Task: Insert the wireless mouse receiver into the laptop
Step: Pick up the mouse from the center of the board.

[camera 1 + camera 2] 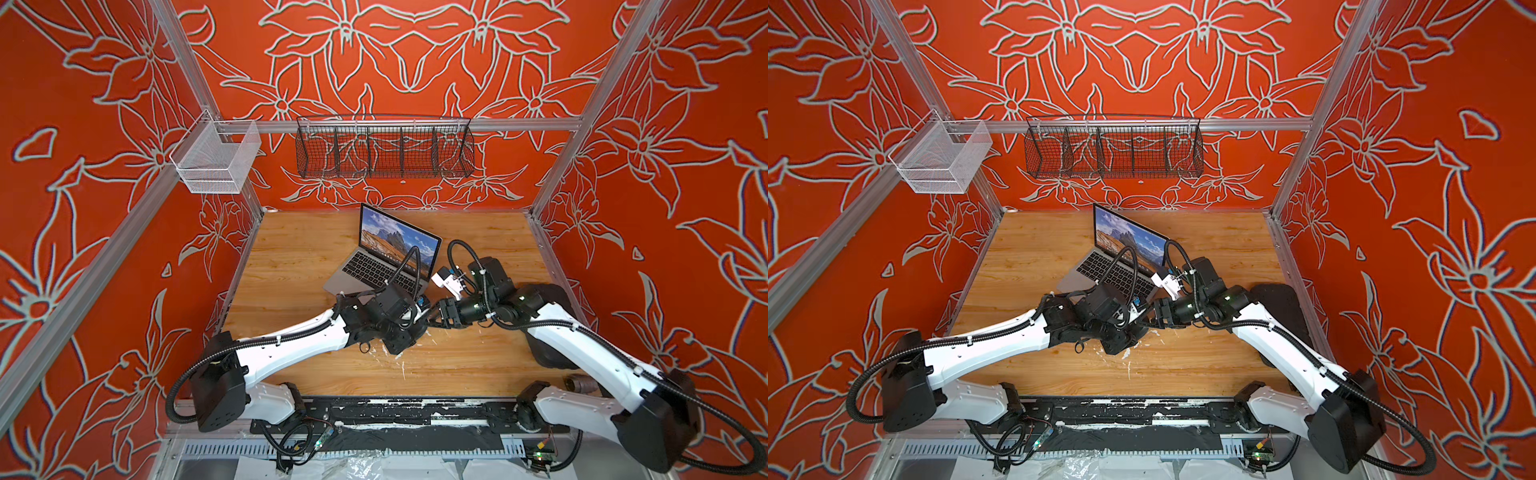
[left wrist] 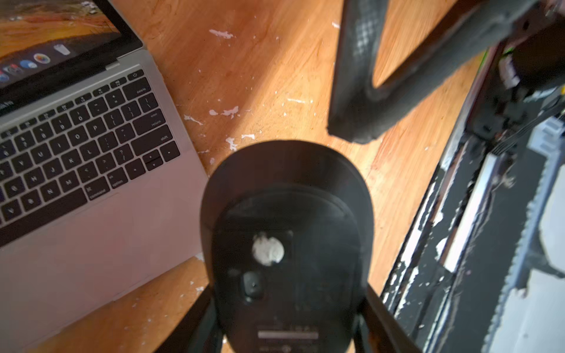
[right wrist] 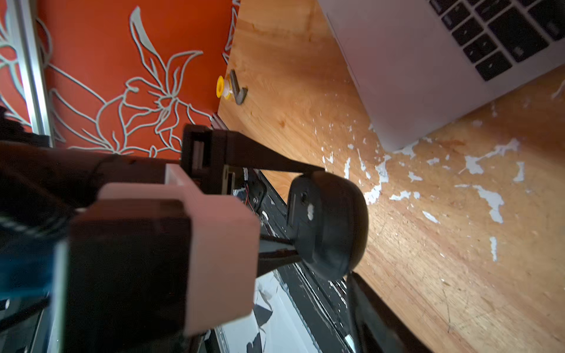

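The laptop (image 1: 374,266) stands open at the table's middle back, with black keys and a mountain picture on its screen; it also shows in the wrist views (image 2: 91,229) (image 3: 412,76). My left gripper (image 2: 289,305) is shut on a black oval mouse (image 2: 287,214), underside toward its camera, just off the laptop's front right corner. The mouse (image 3: 330,226) hangs above the wood. My right gripper (image 1: 434,318) faces it from the right, open, its fingers (image 2: 351,76) with the mouse between them. One finger (image 3: 367,305) ends beside the mouse. The wireless mouse receiver is hidden.
A black wire basket (image 1: 384,149) hangs on the back rail and a white mesh basket (image 1: 216,160) on the left wall, at the back corner. A black pad (image 1: 1279,307) lies under the right arm. A small yellow and dark object (image 3: 229,87) sits at the table's left edge. White flaked patches (image 3: 489,195) mark the wood.
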You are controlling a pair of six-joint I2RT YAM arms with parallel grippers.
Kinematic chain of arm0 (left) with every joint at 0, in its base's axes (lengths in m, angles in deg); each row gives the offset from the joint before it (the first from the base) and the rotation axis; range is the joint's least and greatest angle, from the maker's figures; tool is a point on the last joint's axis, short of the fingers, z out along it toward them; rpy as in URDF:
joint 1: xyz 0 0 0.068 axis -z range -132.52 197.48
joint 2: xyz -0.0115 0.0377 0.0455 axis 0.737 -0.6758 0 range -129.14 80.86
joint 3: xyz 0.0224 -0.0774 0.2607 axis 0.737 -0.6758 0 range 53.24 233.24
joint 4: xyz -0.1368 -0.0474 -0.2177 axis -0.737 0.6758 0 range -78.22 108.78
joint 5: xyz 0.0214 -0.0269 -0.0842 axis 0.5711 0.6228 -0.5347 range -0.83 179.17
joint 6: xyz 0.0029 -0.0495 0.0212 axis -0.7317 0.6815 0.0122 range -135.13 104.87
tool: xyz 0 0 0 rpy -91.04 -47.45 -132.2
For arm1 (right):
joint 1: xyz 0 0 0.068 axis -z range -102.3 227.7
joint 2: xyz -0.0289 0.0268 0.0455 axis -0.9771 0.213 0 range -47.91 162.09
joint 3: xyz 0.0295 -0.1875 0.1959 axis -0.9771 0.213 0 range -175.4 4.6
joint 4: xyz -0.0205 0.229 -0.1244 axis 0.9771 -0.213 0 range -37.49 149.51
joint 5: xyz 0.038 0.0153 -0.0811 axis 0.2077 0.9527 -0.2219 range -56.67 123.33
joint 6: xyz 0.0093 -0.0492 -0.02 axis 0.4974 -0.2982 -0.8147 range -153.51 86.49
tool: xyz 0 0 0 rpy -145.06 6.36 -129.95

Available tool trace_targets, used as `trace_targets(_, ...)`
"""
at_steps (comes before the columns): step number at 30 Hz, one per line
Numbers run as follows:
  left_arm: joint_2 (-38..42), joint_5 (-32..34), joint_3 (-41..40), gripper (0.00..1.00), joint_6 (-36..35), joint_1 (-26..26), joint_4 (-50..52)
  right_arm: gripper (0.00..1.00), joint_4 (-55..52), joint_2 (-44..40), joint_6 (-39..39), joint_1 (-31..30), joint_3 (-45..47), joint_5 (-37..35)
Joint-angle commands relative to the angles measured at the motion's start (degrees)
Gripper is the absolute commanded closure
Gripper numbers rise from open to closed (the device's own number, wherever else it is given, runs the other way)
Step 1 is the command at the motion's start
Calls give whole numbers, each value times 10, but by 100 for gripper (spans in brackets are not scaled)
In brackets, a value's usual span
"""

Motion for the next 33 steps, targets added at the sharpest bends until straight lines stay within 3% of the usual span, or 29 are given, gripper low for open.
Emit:
trace_targets(1,-2,-1,25,71,-53,8,5,31,0,8,0,-1,16,31)
trace_targets(6,9,-17,15,71,-52,9,-16,34,17,22,10,-1,39,-4)
trace_targets(17,21,-45,0,71,-64,13,-21,53,143,51,99,-1,70,27)
trace_targets(21,27,-32,-5,70,-63,14,-24,75,162,54,110,-1,78,35)
trace_targets(22,30,-27,-7,66,-60,14,-25,79,165,51,111,-1,80,36)
trace_targets(23,36,-19,-12,50,-49,14,-29,82,179,47,119,0,85,38)
trace_targets(24,45,-18,-19,27,-33,10,-39,82,202,42,132,2,91,40)
trace_targets(26,75,-55,-39,1,20,-16,-66,84,251,24,156,5,105,42)
trace_targets(33,215,-317,-185,3,359,-177,-360,84,432,-52,194,23,153,46)
